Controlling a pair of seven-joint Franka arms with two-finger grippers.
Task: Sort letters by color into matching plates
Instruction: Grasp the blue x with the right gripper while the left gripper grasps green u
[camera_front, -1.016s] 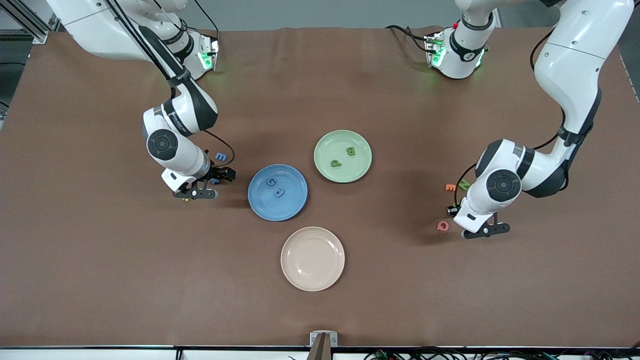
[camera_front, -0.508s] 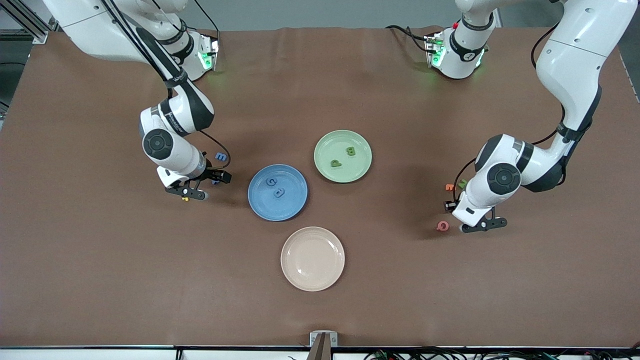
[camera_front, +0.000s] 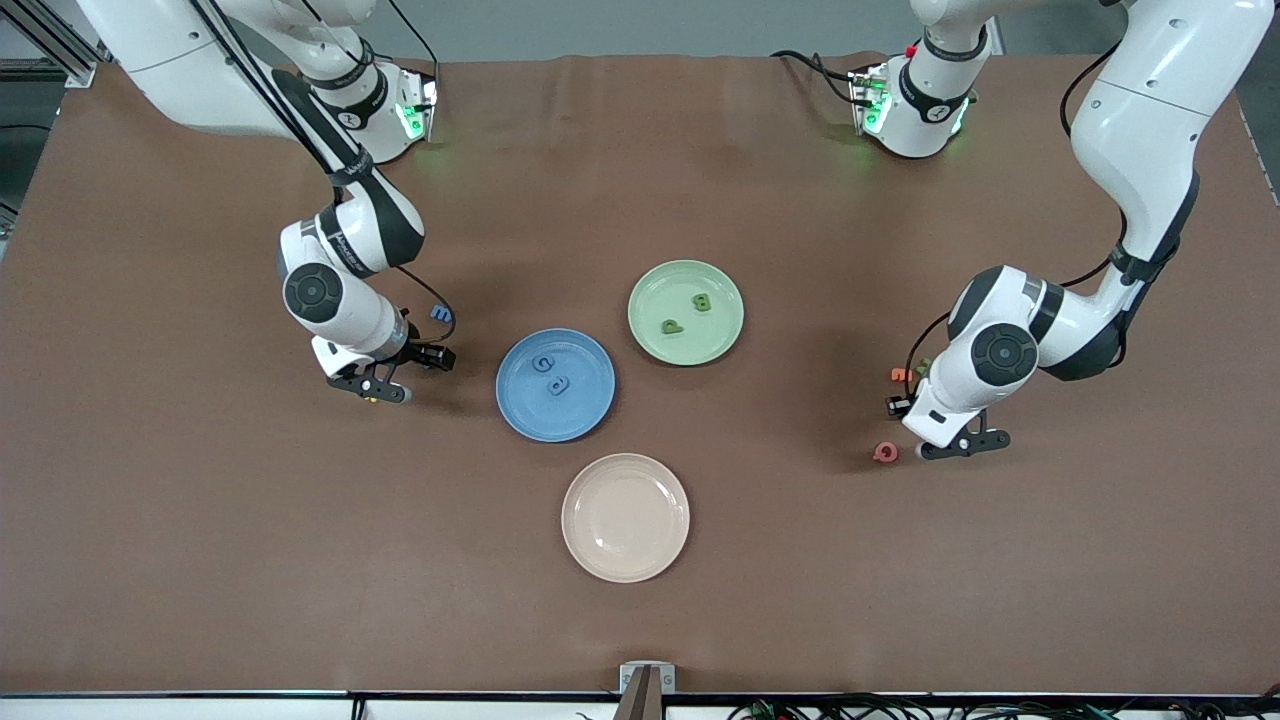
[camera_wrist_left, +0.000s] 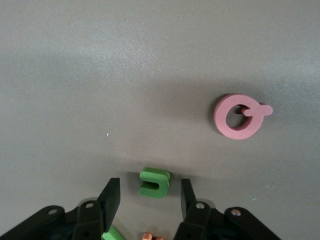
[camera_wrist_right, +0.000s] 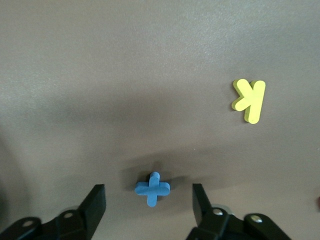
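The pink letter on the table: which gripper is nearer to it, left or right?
Left. The left gripper is beside the pink letter, around a green letter. The right gripper is at the right arm's end, around a blue letter.

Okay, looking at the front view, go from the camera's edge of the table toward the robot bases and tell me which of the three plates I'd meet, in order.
Round cream plate → round blue plate, with two blue foam letters on it → round pale green plate, with two green foam letters on it.
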